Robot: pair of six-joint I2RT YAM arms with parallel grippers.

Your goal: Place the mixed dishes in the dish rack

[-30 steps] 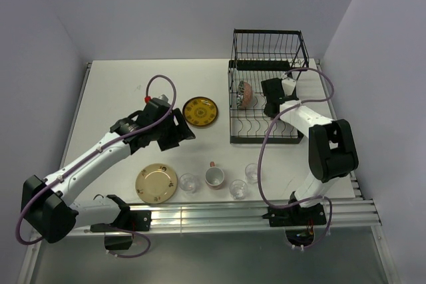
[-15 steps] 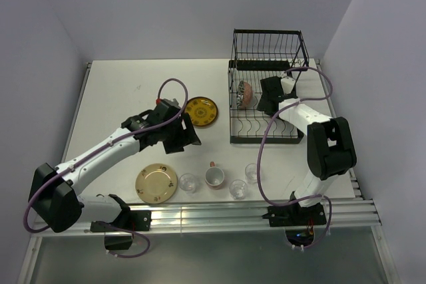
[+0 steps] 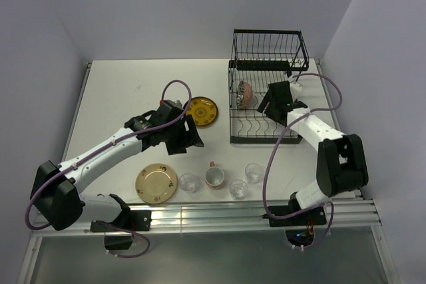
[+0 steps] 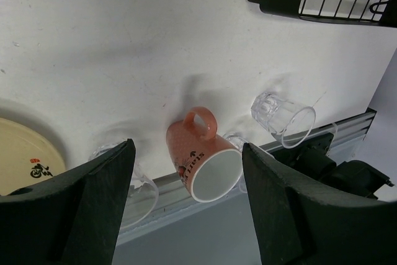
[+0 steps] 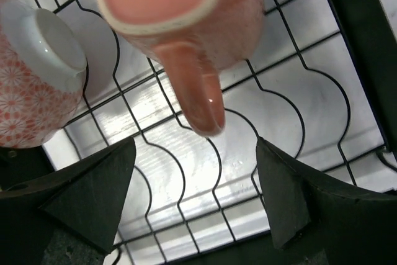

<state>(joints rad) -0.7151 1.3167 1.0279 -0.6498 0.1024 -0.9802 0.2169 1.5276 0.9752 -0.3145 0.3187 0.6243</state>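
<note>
- Right claw (image 5: 197,153): fingers spread wide above the dish rack (image 5: 360,41) base, pinching nothing.
- First mug (image 5: 186,10) lies past the fingertips over the wavy wires, handle toward the lens. Patterned bowl (image 5: 31,97) rests just beside it in the rack.
- Cannot tell if first mug is seated between wires. Risk: it rolls against the bowl, or a finger snags the handle on the way out and drags it.
- Left claw (image 3: 188,139): spread, empty, hanging over second mug (image 4: 205,162) on the counter (image 4: 124,41).
- Glasses (image 4: 282,115) crowd second mug, one close on each side. Risk: a descending finger clips a glass and topples it toward the near edge.
- Yellow plate (image 3: 200,111) and tan plate (image 4: 22,153) not yet loaded. Both lie flat on the counter, so I expect a pinch on a rim could slip.
</note>
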